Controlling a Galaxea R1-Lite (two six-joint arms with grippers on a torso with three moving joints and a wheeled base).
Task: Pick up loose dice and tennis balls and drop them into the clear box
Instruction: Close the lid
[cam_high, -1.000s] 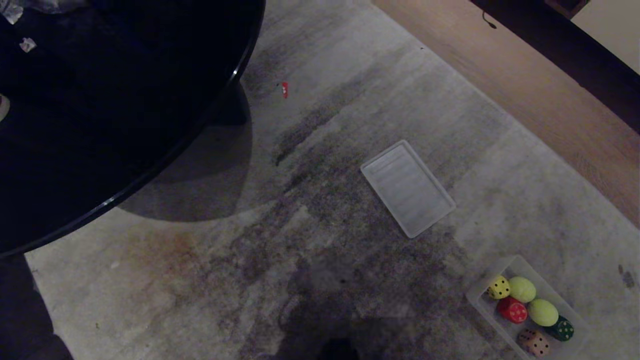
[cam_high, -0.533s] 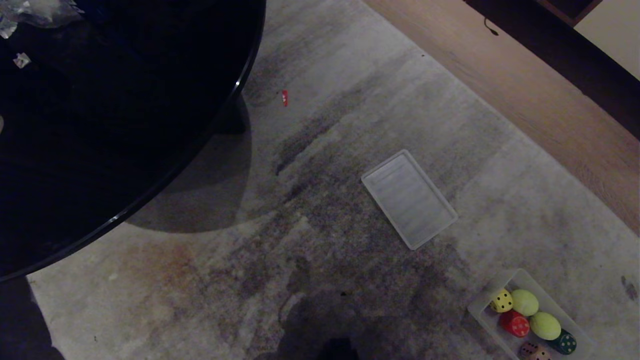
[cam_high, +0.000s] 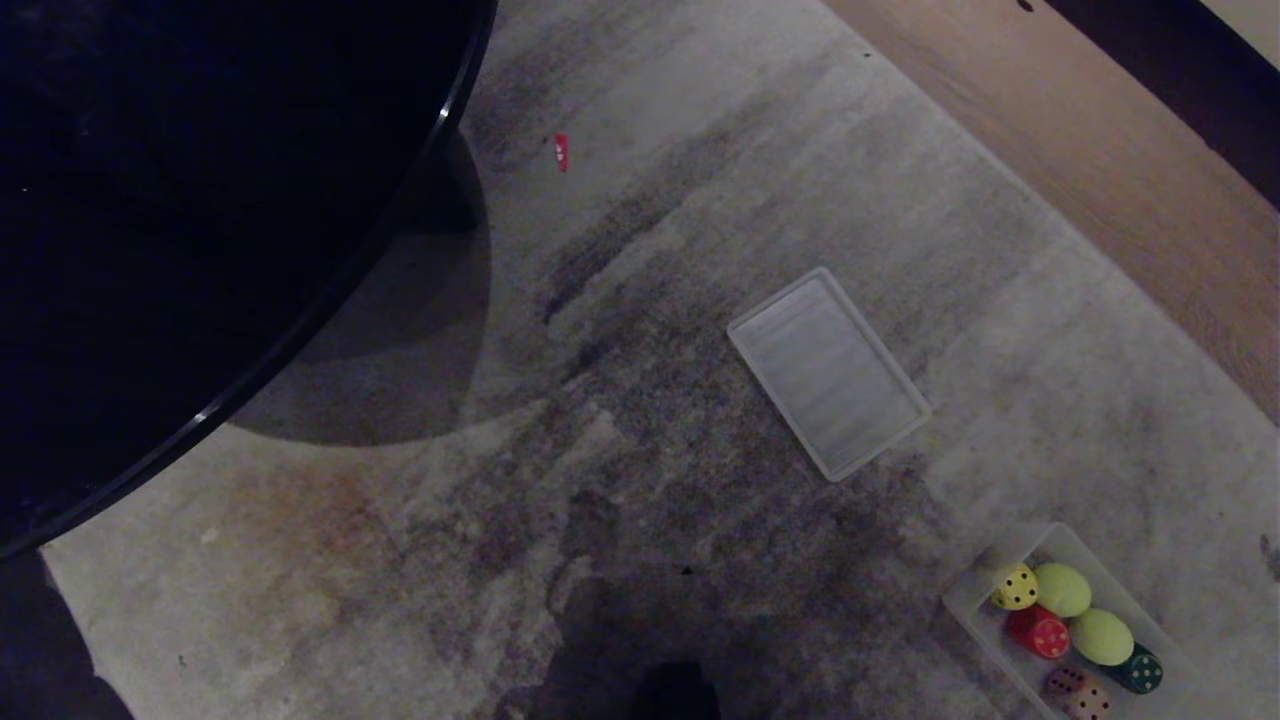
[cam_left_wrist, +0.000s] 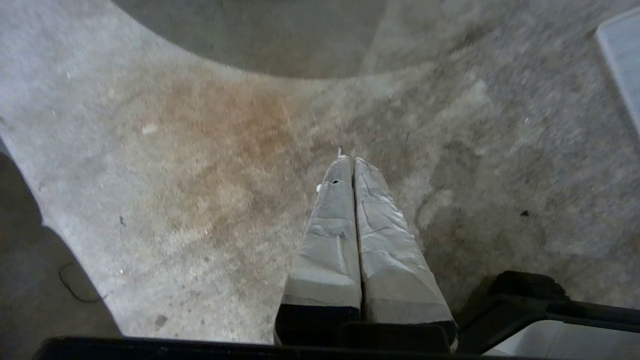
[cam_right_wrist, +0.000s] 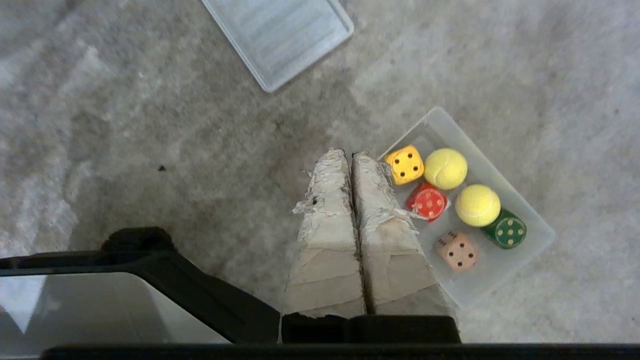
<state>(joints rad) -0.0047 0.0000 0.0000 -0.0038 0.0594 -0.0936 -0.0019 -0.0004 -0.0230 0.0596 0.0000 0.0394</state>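
Note:
The clear box (cam_high: 972, 598) sits on the rug at the lower right of the head view. Inside it lie a yellow die (cam_high: 1015, 586), a red die (cam_high: 1038, 632), a dark green die (cam_high: 1140, 670), a pinkish-brown die (cam_high: 1075, 692) and two tennis balls (cam_high: 1062, 588) (cam_high: 1101, 637). The right wrist view shows the same box (cam_right_wrist: 495, 282) with the dice (cam_right_wrist: 405, 164) and balls (cam_right_wrist: 445, 168). High above the rug beside the box, my right gripper (cam_right_wrist: 348, 152) is shut and empty. My left gripper (cam_left_wrist: 348, 159) is shut and empty over bare stained rug. Neither gripper appears in the head view.
A flat ribbed translucent panel (cam_high: 828, 372) lies on the rug beyond the box. A big black round table (cam_high: 200, 200) fills the upper left, with its leg base in shadow. A small red cap (cam_high: 561, 152) lies near it. Wooden floor (cam_high: 1100, 150) borders the rug.
The whole head picture has shifted a little, so the camera moved. The box, its contents and the panel keep their places on the rug.

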